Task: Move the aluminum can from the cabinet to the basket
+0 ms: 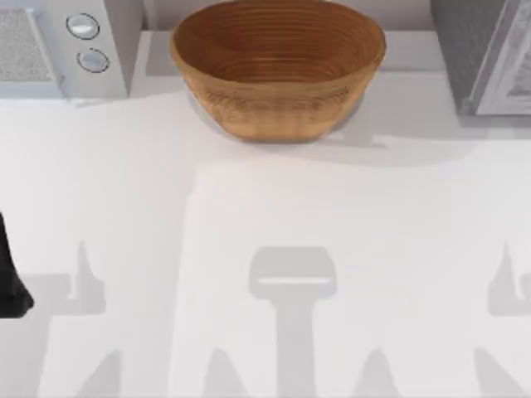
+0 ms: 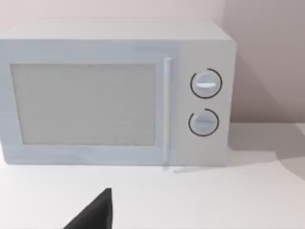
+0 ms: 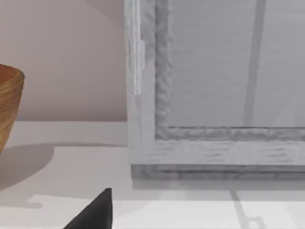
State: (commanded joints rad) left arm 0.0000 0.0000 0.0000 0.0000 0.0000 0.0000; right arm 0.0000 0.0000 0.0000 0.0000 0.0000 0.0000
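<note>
A dark finger of the left end effector (image 2: 93, 213) shows nearest — its opening I cannot tell. Right of the basket (image 1: 278, 70) stands the cabinet (image 1: 485, 54), door closed — left of it a white microwave (image 1: 62, 46).

Lots cut off here. From above, the cabinet (image 1: 473, 50) runs off the right edge and top, so you get just a corner of it, and its door is closed, so the inside is hidden. The white appliance (image 1: 58, 46) is clipped at the left and top too. The left arm (image 1: 10, 282) is only a dark sliver at the left edge. In each wrist view, the tool shows only as one dark fingertip (image 2: 95, 214) (image 3: 95, 214), so open or closed, can't tell.
</note>
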